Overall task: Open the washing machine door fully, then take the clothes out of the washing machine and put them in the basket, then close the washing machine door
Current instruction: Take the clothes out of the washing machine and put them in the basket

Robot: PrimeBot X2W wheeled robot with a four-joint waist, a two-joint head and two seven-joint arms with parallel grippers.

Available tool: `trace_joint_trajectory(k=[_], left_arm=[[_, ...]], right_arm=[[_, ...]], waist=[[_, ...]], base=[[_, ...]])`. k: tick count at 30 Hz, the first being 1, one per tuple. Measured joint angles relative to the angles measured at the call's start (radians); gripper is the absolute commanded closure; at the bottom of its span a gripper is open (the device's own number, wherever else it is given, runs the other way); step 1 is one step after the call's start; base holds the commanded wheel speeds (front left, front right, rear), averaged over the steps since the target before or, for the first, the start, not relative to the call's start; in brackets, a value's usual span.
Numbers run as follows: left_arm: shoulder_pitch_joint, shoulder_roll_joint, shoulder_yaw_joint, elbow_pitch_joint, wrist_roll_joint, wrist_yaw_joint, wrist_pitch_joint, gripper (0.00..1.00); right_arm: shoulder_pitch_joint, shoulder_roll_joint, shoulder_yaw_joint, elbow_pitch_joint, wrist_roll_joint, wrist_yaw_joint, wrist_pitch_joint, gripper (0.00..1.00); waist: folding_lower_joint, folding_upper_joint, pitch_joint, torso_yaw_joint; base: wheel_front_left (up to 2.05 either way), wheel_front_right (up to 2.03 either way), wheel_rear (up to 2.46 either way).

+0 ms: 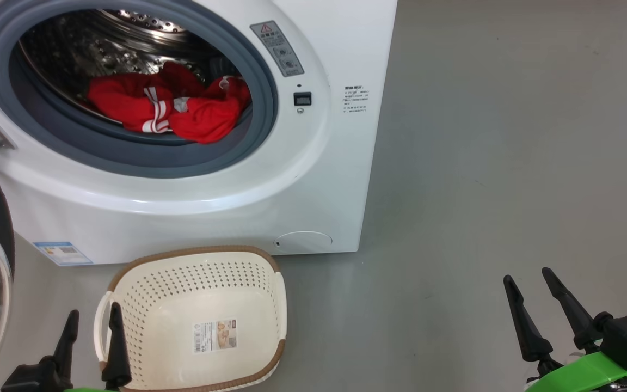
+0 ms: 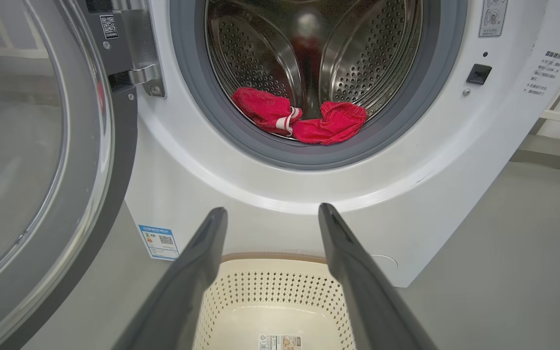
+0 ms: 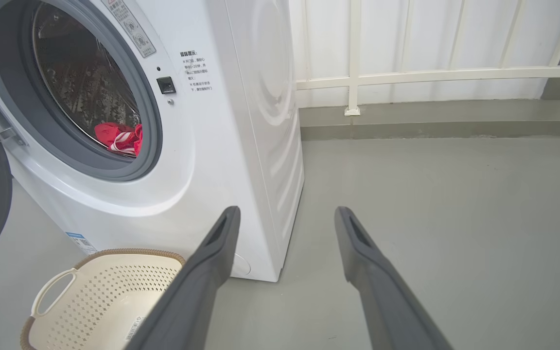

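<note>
Grey floor (image 1: 509,163), washing machine (image 1: 183,218) standing on it, basket (image 1: 155,296) just before it

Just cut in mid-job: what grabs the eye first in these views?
Bright red, white-striped fabric clothes lie heaped at the front of the big white washing machine's steel drum. Its round black-rimmed glass door stands swung open on the left. A cream perforated plastic basket sits empty on the floor in front of the machine.
</note>
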Motion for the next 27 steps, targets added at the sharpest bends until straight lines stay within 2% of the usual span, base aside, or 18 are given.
trace_joint_trajectory(k=[16, 27], left_arm=[[-0.022, 0.000, -0.033, -0.004, -0.025, 0.018, 0.000, 0.00], [-0.270, 0.007, -0.055, 0.080, -0.001, 0.015, 0.000, 0.00]], right_arm=[[-0.005, 0.013, -0.009, -0.007, 0.000, 0.000, 0.000, 0.00], [-0.075, 0.028, 0.003, -0.016, 0.000, 0.000, 0.000, 0.00]], waist=[[0.0000, 0.0000, 0.051, 0.001], [0.0000, 0.0000, 0.145, -0.007]], base=[[0.00, 0.00, 0.00], [0.00, 0.00, 0.00]])
